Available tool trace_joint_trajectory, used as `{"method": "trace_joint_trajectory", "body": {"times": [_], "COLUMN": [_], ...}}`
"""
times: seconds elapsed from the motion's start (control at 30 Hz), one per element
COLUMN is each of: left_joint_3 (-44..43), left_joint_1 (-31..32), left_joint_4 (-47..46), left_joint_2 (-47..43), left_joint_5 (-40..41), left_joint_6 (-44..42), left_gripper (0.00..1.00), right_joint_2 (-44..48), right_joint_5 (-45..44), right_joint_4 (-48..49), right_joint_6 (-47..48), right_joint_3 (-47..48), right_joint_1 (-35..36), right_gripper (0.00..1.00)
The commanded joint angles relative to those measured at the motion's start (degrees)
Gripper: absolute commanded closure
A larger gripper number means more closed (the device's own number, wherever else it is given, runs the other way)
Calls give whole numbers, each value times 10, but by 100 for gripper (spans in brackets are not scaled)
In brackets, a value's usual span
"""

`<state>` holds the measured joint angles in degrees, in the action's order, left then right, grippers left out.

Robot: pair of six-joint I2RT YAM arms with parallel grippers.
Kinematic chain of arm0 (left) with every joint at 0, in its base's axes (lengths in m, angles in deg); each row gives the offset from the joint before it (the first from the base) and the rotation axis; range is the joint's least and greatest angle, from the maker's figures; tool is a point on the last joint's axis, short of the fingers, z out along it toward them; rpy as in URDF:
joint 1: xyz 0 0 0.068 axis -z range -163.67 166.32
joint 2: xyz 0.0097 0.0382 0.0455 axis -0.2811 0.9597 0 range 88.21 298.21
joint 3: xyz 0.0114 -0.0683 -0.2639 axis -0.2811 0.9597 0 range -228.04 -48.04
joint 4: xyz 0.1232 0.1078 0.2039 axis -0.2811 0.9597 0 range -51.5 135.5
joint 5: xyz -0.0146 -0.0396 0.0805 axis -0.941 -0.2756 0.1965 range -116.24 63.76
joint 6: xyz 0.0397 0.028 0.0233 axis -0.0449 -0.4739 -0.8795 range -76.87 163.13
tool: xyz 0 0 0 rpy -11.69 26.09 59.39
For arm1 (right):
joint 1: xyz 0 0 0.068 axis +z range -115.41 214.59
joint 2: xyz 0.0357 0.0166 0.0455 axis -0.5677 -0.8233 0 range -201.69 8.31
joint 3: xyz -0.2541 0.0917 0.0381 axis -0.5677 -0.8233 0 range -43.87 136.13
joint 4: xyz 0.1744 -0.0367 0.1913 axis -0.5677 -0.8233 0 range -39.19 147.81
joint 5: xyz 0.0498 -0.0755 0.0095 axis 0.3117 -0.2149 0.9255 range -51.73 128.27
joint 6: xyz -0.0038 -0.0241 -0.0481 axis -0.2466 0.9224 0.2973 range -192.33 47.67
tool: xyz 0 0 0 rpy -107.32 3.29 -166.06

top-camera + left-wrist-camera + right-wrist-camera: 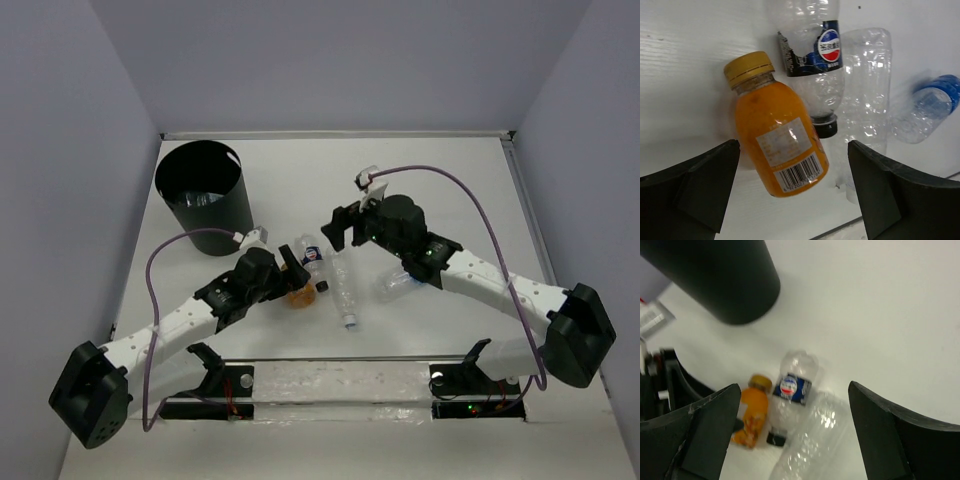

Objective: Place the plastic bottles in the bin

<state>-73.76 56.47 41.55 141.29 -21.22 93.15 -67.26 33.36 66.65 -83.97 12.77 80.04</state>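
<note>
Seen from above, the orange juice bottle [300, 294] lies mid-table under the left gripper [298, 272], with the black bin [215, 218] well apart to its far left. The left wrist shows those jaws spread wide and empty astride it, the Pepsi bottle [812, 55] touching its right side; it looks full, so heavy, stiff and slick, best pinched across the labelled belly. The right wrist shows the right gripper [795, 435], equally wide and empty, above the crinkly clear bottle [810, 445] beside it, light and likely to crush.
</note>
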Motion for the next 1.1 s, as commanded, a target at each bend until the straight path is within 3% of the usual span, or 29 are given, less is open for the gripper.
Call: {"method": "trace_joint_trajectory", "body": {"times": [0.0, 0.27, 0.37, 0.5, 0.6, 0.73, 0.87, 0.97, 1.07], "left_joint_3": [-31, -44, -49, -41, -38, -59, -122, -221, -307], "left_joint_1": [4, 3, 3, 3, 4, 3, 3, 3, 3], "left_joint_4": [-31, -31, -42, -46, -36, 20, 99, 151, 144], "left_joint_2": [61, 133, 171, 178, 154, 76, -25, -93, -105], "left_joint_5": [53, 107, 105, 119, 132, 157, 198, 252, 351], "left_joint_6": [-1, -6, -14, -14, -18, -35, -76, -118, -180], "left_gripper": [1, 1, 9, 28, 41, 46, 48, 47, 47], "right_joint_2": [28, -3, -26, -58, -87, -130, -166, -203, -253], "right_joint_5": [44, 64, 58, 60, 54, 30, 20, 20, 12], "right_joint_4": [-30, -44, -45, -61, -86, -122, -142, -160, -183], "right_joint_6": [-29, -37, -38, -41, -38, -29, -27, -22, -20], "right_joint_3": [-53, -56, -47, -18, 15, 62, 108, 147, 180], "right_joint_1": [2, 2, 2, 2, 2, 2, 2, 9, 28], "right_gripper": [7, 7, 7, 9, 10, 11, 13, 16, 17]}}
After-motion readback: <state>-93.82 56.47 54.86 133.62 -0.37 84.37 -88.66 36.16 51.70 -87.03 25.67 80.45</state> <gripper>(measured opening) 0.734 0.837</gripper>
